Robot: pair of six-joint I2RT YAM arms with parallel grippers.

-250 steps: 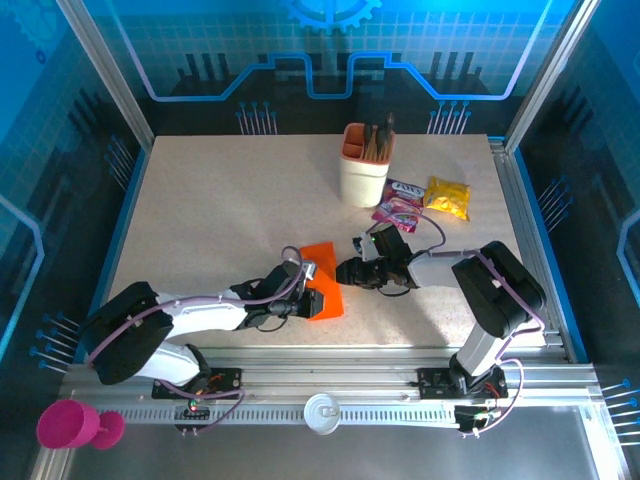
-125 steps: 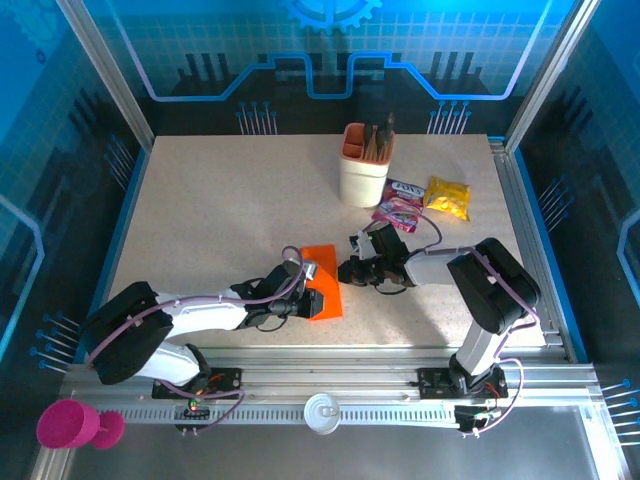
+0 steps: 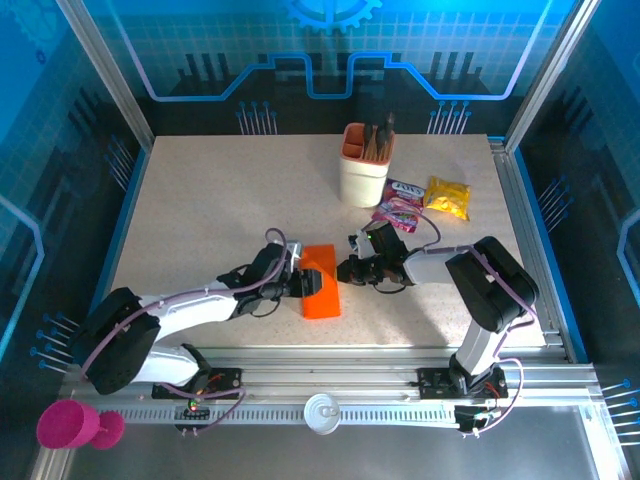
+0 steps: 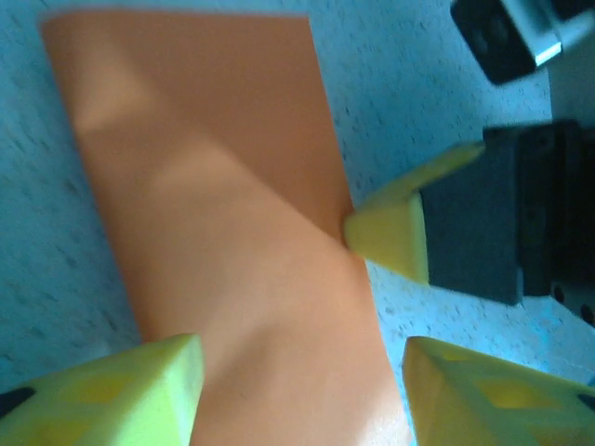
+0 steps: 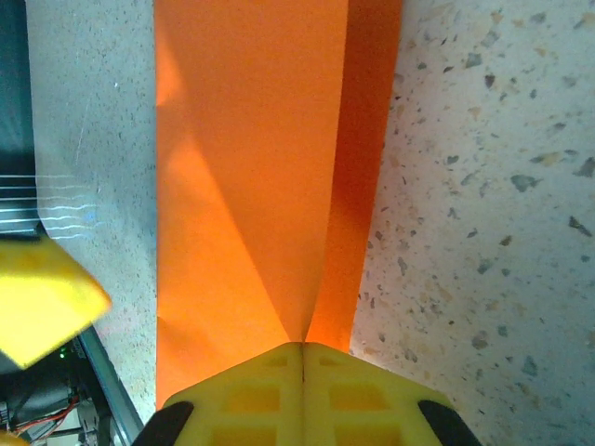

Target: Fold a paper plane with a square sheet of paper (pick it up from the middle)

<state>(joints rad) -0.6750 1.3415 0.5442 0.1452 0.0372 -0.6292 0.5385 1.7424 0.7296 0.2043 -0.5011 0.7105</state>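
The square sheet of paper [image 3: 323, 292] is bright orange and folded into a narrow strip with a diagonal crease, lying on the table's near middle. In the right wrist view my right gripper [image 5: 302, 347] is shut, pinching the near edge of the paper [image 5: 251, 167] where two layers meet. From above, the right gripper [image 3: 347, 270] sits at the paper's right edge. My left gripper [image 3: 303, 283] is at its left edge. In the left wrist view the left gripper [image 4: 302, 400] stands open, its jaws apart over the paper [image 4: 223, 214], and a yellow right fingertip [image 4: 390, 232] touches the paper's edge.
A beige-and-orange pen cup [image 3: 363, 165] stands behind the work area. Pink [image 3: 398, 208] and yellow [image 3: 447, 197] snack packets lie to its right, just beyond the right arm. The speckled table [image 3: 200, 210] stretches to the left. A pink cup [image 3: 68, 425] sits off the table's near left corner.
The left gripper opened, let go of the paper and rose toward the back. The right gripper closed on the paper's right edge. The paper now lies flatter and narrower.
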